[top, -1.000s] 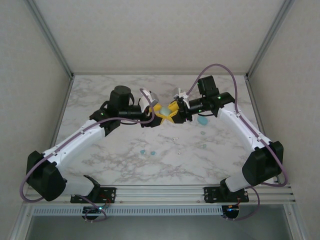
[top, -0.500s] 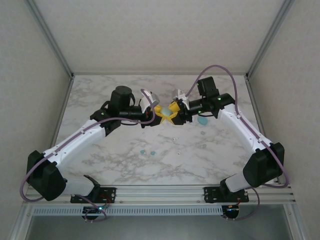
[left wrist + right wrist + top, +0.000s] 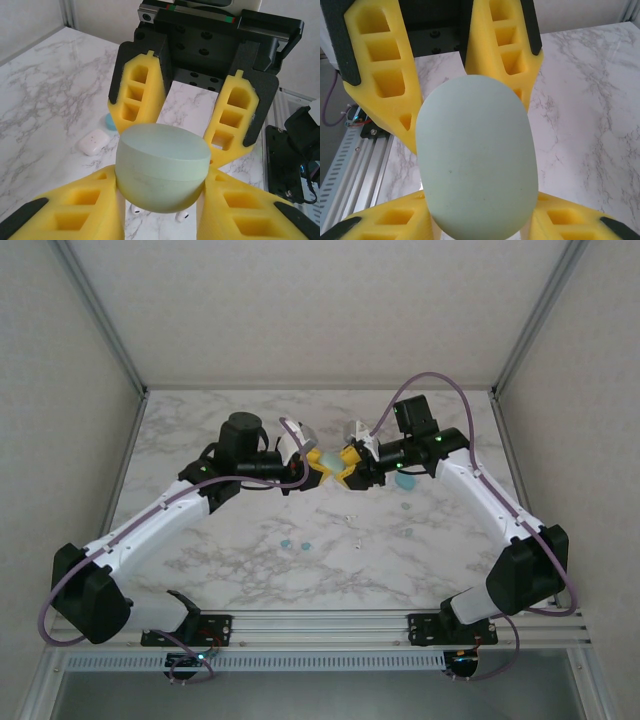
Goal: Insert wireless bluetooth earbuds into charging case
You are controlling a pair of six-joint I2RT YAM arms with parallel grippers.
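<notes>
Closed pale green charging case point(image 3: 162, 167) is clasped by left end effector point(image 3: 161, 182) and right end effector point(image 3: 480, 200); earbuds point(image 3: 287, 543) are seen loose beneath it.

Case point(image 3: 162, 170) looks like smooth matt plastic, the yellow fingers point(image 3: 137, 92) firm plastic, the table point(image 3: 45, 100) polished marble-look.

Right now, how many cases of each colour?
green case: 1
teal case: 1
white case: 1
Total: 3
</notes>
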